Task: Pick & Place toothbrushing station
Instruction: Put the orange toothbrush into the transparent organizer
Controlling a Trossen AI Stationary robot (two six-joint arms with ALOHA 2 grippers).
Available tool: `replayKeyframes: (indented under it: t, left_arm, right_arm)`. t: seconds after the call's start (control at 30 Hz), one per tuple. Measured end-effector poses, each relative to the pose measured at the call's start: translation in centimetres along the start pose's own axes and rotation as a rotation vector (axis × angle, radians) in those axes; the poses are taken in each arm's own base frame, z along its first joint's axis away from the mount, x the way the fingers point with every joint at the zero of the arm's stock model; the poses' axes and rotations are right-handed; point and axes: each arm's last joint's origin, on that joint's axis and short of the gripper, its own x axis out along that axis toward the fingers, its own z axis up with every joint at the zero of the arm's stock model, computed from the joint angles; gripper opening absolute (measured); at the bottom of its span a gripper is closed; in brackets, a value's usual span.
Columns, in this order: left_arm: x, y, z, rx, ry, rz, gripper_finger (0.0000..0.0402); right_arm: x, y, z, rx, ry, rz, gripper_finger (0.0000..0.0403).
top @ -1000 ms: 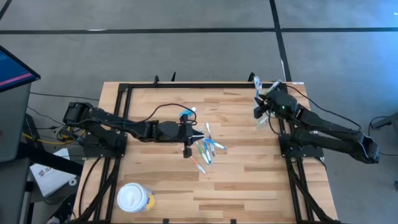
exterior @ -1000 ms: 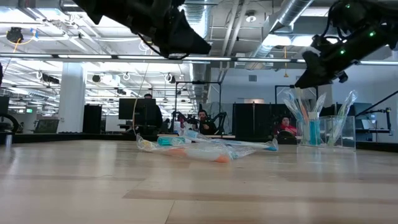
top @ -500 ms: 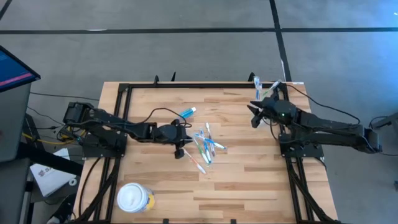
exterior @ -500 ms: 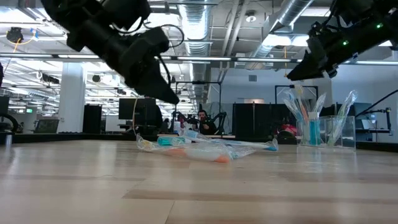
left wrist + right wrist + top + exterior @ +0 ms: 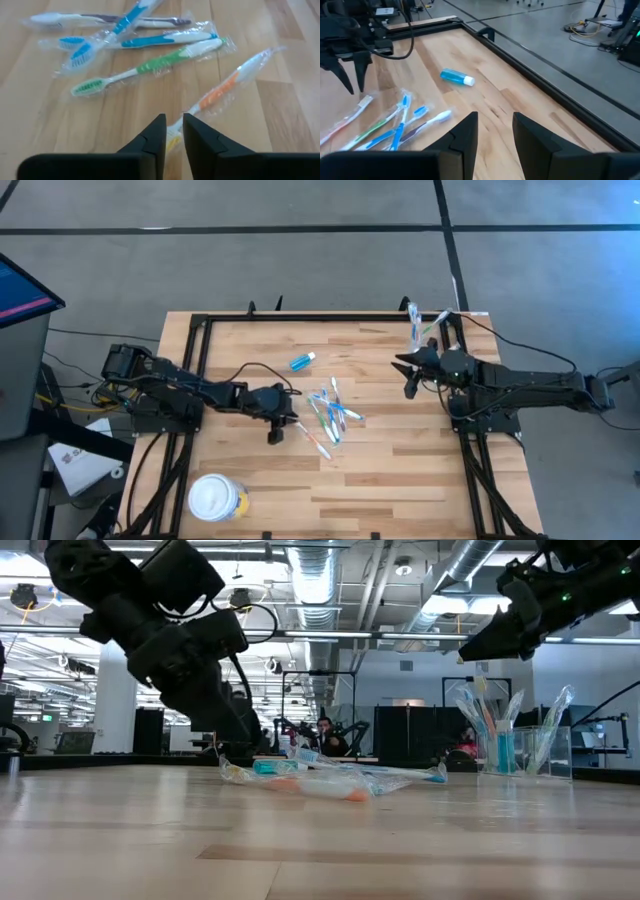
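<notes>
since a second ago the left gripper (image 5: 275, 437) has pulled back from over the pile and dropped low toward the table, and the right gripper (image 5: 404, 376) has swung away from the clear tumbler toward the middle of the table.

the left gripper's 2 dark fingers (image 5: 156, 135) stand slightly parted with a narrow gap and nothing between them, pointing down just above the wood. just ahead of their tips lies an orange-handled toothbrush in a clear wrapper (image 5: 225, 87), and beyond it a green-handled wrapped toothbrush (image 5: 150, 66) and several blue and white wrapped toothbrushes (image 5: 145, 39), a loose pile (image 5: 330, 415) just beside this gripper.

the right gripper is raised above the table, its fingers (image 5: 466, 131) spread apart and empty. ahead of it, well apart, a small blue tube with a white cap (image 5: 456, 77) lies on its side on the pale wooden table (image 5: 380, 480). behind it, near the table's corner, the small clear tumbler (image 5: 523, 752) stands upright holding a few toothbrushes (image 5: 485, 725).
</notes>
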Motion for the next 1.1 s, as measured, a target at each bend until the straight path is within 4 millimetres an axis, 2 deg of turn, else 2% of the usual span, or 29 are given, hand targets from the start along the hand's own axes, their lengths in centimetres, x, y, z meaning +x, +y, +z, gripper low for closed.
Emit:
replayKeyframes:
  t: [0.33, 0.53, 1.1]
  left_arm:
    - [-0.1, 0.5, -1.9, 0.047, 0.041, 0.065, 0.0137]
    - [-0.1, 0.5, -1.9, 0.092, 0.028, 0.084, 0.0169]
    - [-0.1, 0.7, -1.7, 0.232, 0.009, 0.117, 0.0179]
  right_arm:
    - [-0.2, 0.5, 0.0, 0.005, 0.000, 0.036, 0.0113]
    - [-0.2, 0.5, 0.0, 0.006, -0.001, 0.035, 0.0113]
    - [-0.2, 0.5, 0.0, 0.006, 0.000, 0.035, 0.0113]
